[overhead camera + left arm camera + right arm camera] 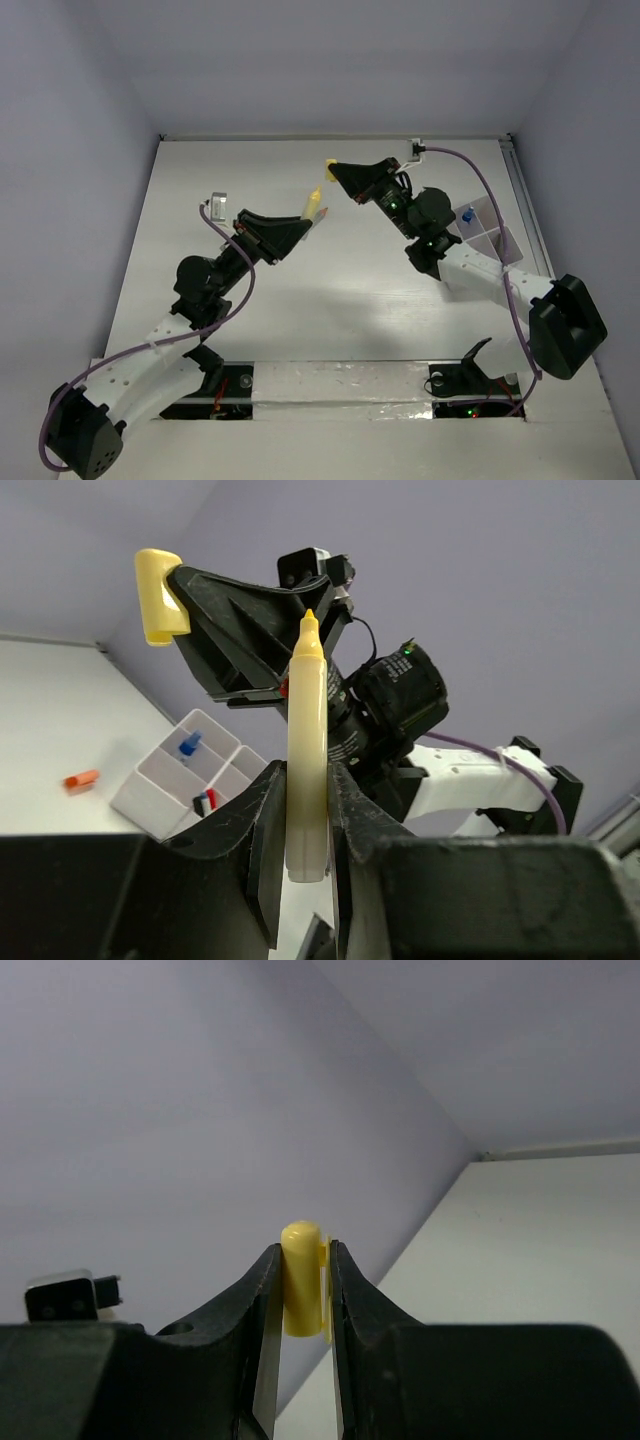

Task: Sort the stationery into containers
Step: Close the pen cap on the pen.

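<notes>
Above the middle of the top view, both arms are raised off the table point(240, 330) with their tips aimed at each other. The left gripper point(300, 224) is clenched on the lower barrel of a yellow marker point(307, 730). The marker's bare pointed tip sticks out past the fingers toward the other arm. Gripping it low leaves the whole tip end free.

The right gripper point(300, 1260) is pinched on the sides of the matching yellow cap point(299, 1278), with the rounded closed end showing above the fingers. I cannot tell which way the open end faces. In the left wrist view the cap sits upper left of the marker tip, near it but not touching and not in line with it.

I judge the step in hand to be fitting the cap to the marker, so the two can be sorted as one item. That calls for lining the cap up with the tip first.

The containers point(492, 238) stand at the right of the top view, partly behind the right arm. One compartment holds a blue piece point(187, 745). An orange piece point(80, 778) lies on the table left of them, apart. The marker is in the air, well away from any compartment.
</notes>
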